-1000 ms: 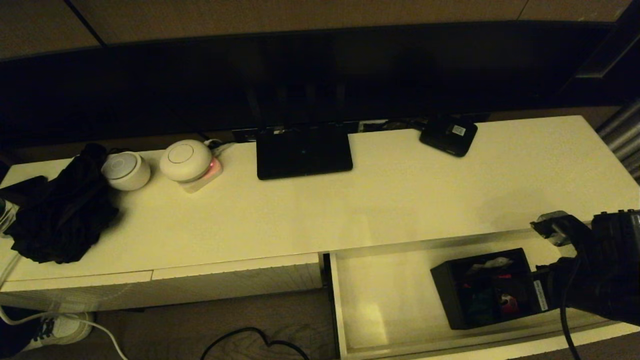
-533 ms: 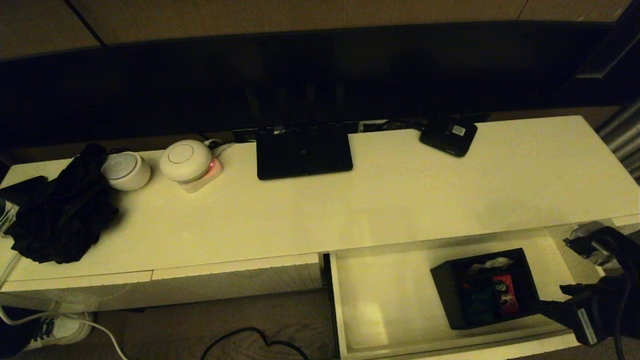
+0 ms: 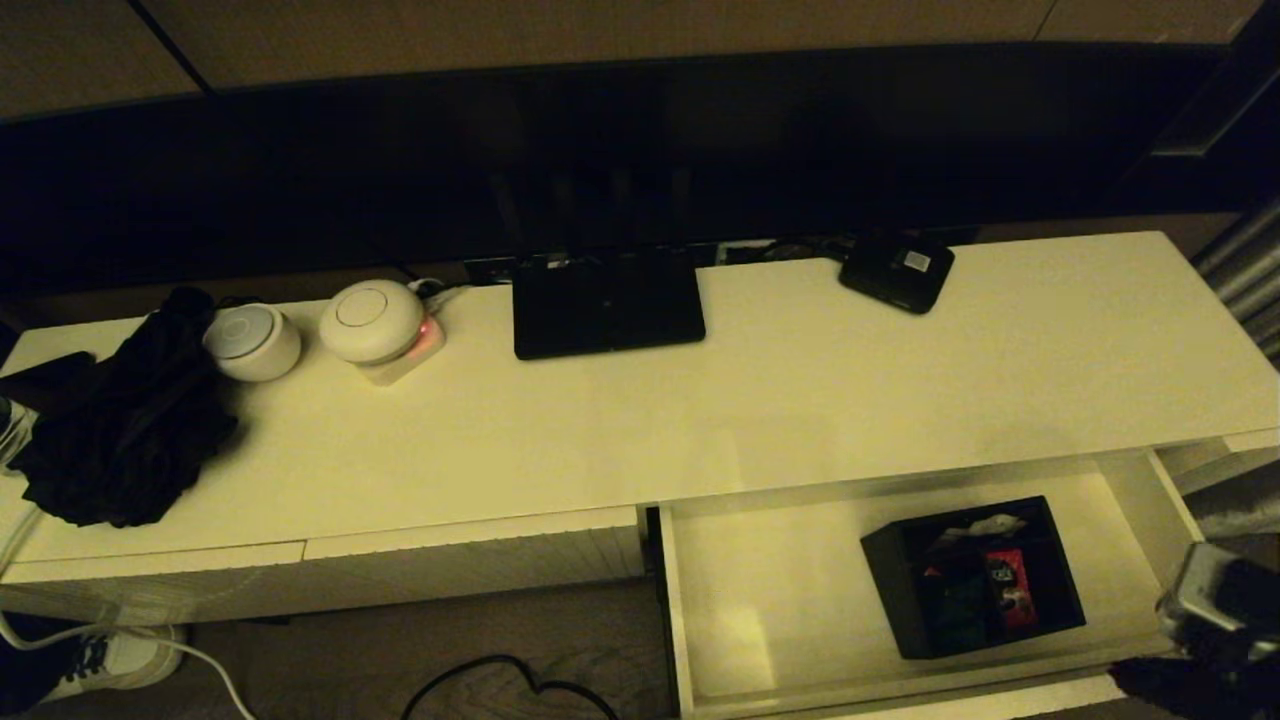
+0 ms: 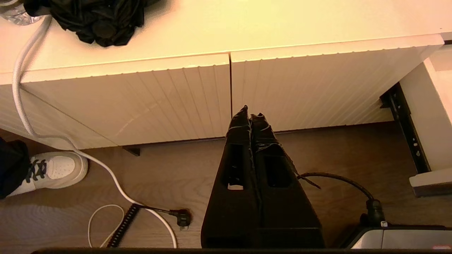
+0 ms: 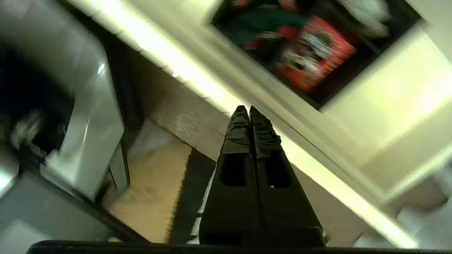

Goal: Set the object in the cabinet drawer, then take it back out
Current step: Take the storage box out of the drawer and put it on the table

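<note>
The black open-top box (image 3: 972,577) with red and white packets sits in the right half of the open cabinet drawer (image 3: 770,580). Nothing touches the box. My right gripper (image 3: 1130,676) is low at the front right, just outside the drawer's front corner, shut and empty. In the right wrist view its closed fingertips (image 5: 246,110) point at the drawer's front edge (image 5: 197,84), with the box (image 5: 310,46) beyond it. My left gripper (image 4: 250,114) is shut and empty, parked low in front of the closed ribbed fronts (image 4: 176,102).
On the cabinet top stand a black router (image 3: 607,300), a small black device with a white label (image 3: 897,268), two white round devices (image 3: 372,320) (image 3: 250,340) and a black bundle (image 3: 125,420). Cables (image 3: 500,685) and a shoe (image 3: 120,655) lie on the floor.
My right gripper has drawn back from the box's right side, out of the drawer toward the front right, and its fingers have come together. The box has stayed put.
</note>
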